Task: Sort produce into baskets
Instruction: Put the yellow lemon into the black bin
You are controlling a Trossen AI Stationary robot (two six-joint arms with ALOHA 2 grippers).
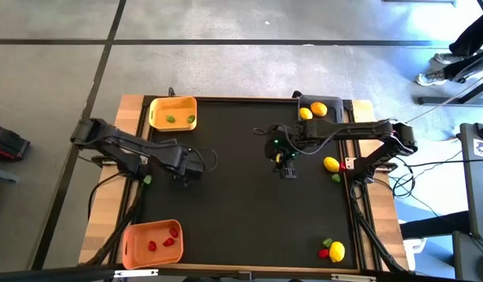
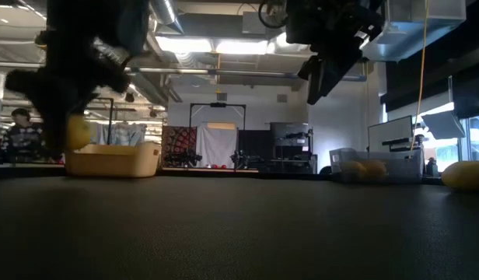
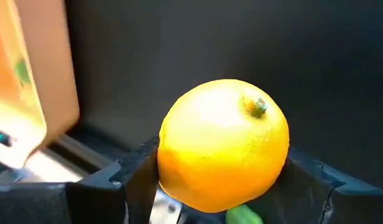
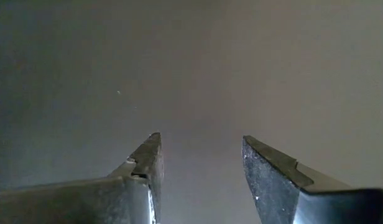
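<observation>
L gripper point(image 3: 222, 186), over the mat's left-centre, pinches a yellow lemon point(image 3: 224, 144); yellow basket point(image 1: 172, 112) w/ green pieces near, at far-left edge. R gripper point(image 4: 201, 163) spread, empty, above mat centre. Loose lemons point(image 1: 332, 164) at right edge.

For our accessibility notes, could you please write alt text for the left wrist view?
A yellow lemon is clamped in the left gripper, filling the picture's middle over the black table. The yellow basket's wall shows at one edge.
</observation>
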